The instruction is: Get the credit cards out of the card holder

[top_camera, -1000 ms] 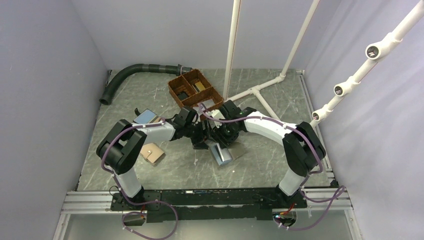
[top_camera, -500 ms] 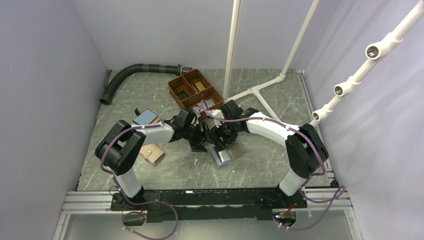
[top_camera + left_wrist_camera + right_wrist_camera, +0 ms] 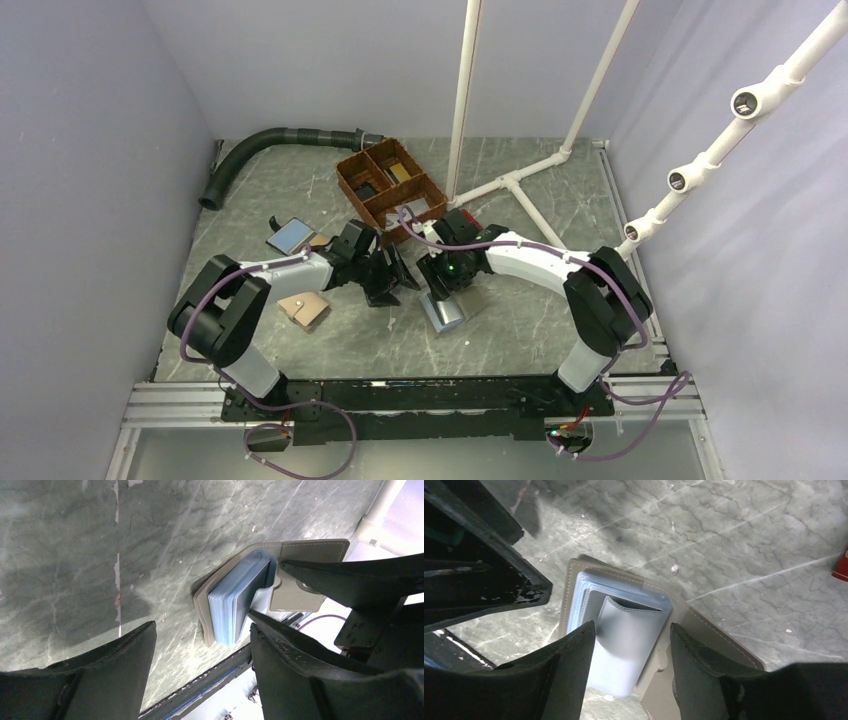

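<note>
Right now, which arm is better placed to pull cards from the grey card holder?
Right. The right end effector, open, hangs directly over the opened card holder, fingers straddling its blue sleeves. The left end effector, also open, sits off to one side.

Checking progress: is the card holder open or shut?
Open: the card holder lies with its taupe cover spread and its blue inside showing.

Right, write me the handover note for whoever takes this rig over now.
Left end effector: open, empty, short of the card holder.
Right end effector: open, fingers either side of the holder's blue sleeves; contact unclear.
Holder lies open on the table.
Done: holder open.
Left: no credit cards seen out; all to pull.
</note>
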Robot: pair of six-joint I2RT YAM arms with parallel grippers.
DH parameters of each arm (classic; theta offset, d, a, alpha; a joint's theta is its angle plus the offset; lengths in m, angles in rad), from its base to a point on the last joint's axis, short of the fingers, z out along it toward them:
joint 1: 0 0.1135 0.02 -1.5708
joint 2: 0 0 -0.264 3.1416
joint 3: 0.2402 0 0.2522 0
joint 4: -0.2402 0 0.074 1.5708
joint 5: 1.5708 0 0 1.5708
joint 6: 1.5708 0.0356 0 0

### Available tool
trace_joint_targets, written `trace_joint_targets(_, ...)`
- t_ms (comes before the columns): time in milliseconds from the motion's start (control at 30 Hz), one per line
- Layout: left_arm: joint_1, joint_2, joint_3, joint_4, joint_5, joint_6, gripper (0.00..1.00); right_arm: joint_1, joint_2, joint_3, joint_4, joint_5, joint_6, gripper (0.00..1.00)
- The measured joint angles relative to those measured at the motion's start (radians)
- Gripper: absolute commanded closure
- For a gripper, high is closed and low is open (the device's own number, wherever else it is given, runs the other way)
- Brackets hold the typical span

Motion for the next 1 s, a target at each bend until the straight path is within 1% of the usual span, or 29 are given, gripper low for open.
trace_joint_targets(200,0.0,0.0,-0.009,0.018,0.005,0.0,0.26,-0.002,-0.013,-0.043,0.013,0.029,-0.006,0.62)
trace_joint_targets(400,0.0,0.0,-0.035,0.104,0.037,-0.02,0.27,-0.037,-0.029,-0.051,0.011,0.002,-0.011,0.73)
trace_joint_targets(467,0.0,0.0,-0.047,0.139,0.054,-0.029,0.27,-0.07,-0.037,-0.051,0.007,-0.044,-0.011,0.78)
trace_joint_targets(533,0.0,0.0,-0.057,0.167,0.065,-0.039,0.27,-0.113,-0.047,-0.051,0.004,-0.104,-0.011,0.8)
trace_joint_targets(633,-0.002,0.0,-0.061,0.21,0.084,-0.05,0.28,-0.193,-0.05,-0.051,0.005,-0.221,-0.017,0.89)
trace_joint_targets(700,-0.005,0.0,-0.061,0.238,0.096,-0.052,0.33,-0.241,-0.047,-0.051,-0.001,-0.307,-0.035,0.94)
trace_joint_targets(800,-0.015,0.011,-0.05,0.268,0.116,-0.053,0.4,-0.294,-0.023,-0.05,-0.005,-0.407,-0.065,0.99)
trace_joint_targets(900,-0.031,0.048,-0.015,0.293,0.132,-0.055,0.47,-0.309,0.029,-0.04,-0.018,-0.464,-0.086,1.0)
trace_joint_targets(967,-0.04,0.071,0.007,0.301,0.14,-0.056,0.52,-0.309,0.053,-0.035,-0.028,-0.486,-0.101,0.93)
trace_joint_targets(1000,-0.043,0.08,0.018,0.304,0.145,-0.056,0.57,-0.309,0.056,-0.034,-0.032,-0.492,-0.107,0.88)
